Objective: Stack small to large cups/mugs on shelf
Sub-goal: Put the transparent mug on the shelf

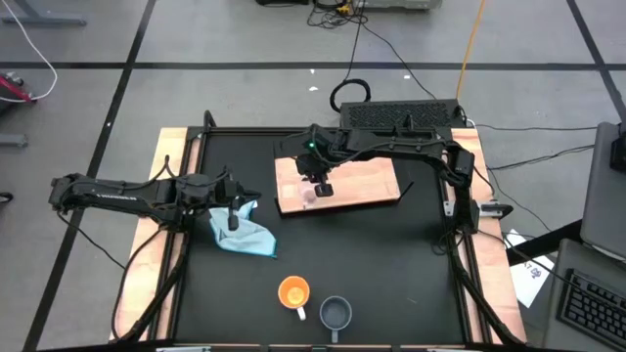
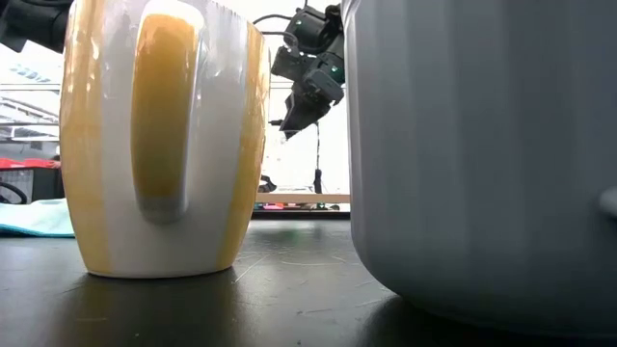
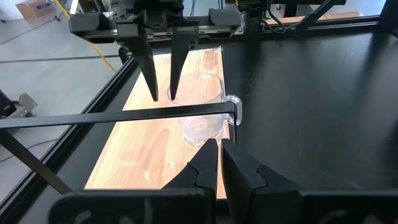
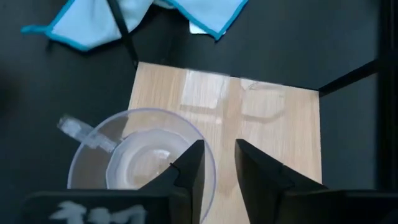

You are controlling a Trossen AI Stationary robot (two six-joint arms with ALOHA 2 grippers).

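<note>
Orange mug (image 2: 159, 145) and grey mug (image 2: 482, 154) loom right up front, waiting their turn at the table's (image 1: 391, 274) near edge. Over on the wooden shelf (image 1: 367, 181), the glass cup (image 4: 140, 158) stands upright, right gripper (image 1: 323, 189) just above, fingers slightly apart astride its rim, letting go, I'd say. Left gripper (image 1: 233, 212) rests closed by the blue cloth (image 1: 245, 235). Grey tiled floor, cables beyond.

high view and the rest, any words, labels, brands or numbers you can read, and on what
None can be read in any view.
Orange mug with white handle: no print visible.
Grey-blue mug with handle: plain.
Tiny clear glass cup: plain.
Flat light-wood board: bare.
White paper sheet beside the table: dark marks, too small to read.
</note>
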